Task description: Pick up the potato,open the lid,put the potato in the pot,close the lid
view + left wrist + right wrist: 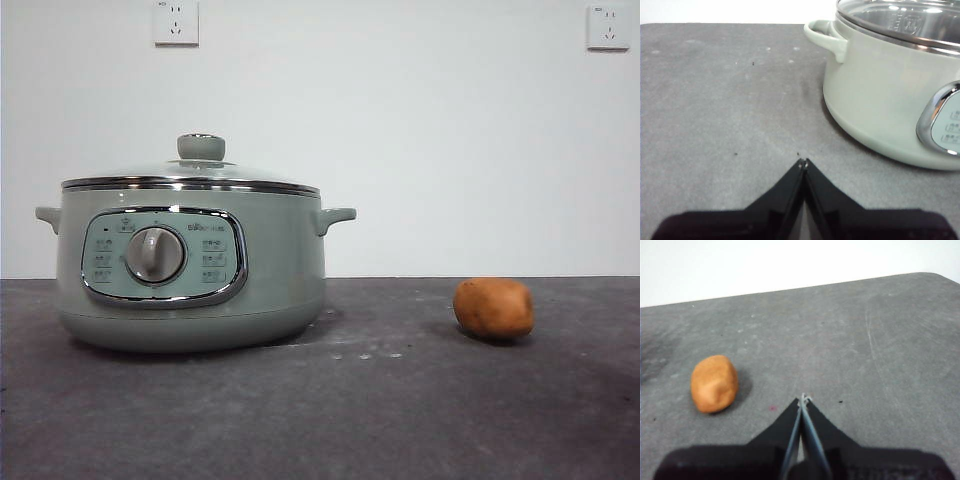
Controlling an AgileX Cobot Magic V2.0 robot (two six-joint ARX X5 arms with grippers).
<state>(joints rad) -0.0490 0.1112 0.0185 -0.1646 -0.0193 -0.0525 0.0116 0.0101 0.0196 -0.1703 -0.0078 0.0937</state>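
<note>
Golden-brown oval potato [493, 308] lies untouched on grey tabletop [380, 420].
Clenched, empty right gripper [803, 399] should spread wide, centring over it.

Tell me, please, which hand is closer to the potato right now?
The right hand: the potato lies on the table just ahead of its shut tips, off to one side. The left hand waits, shut, beside the pot, with no potato in its view.

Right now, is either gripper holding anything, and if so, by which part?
Nothing is held. The left gripper is shut and empty beside the pot; the right gripper is shut and empty, apart from the potato lying on the table.
</note>
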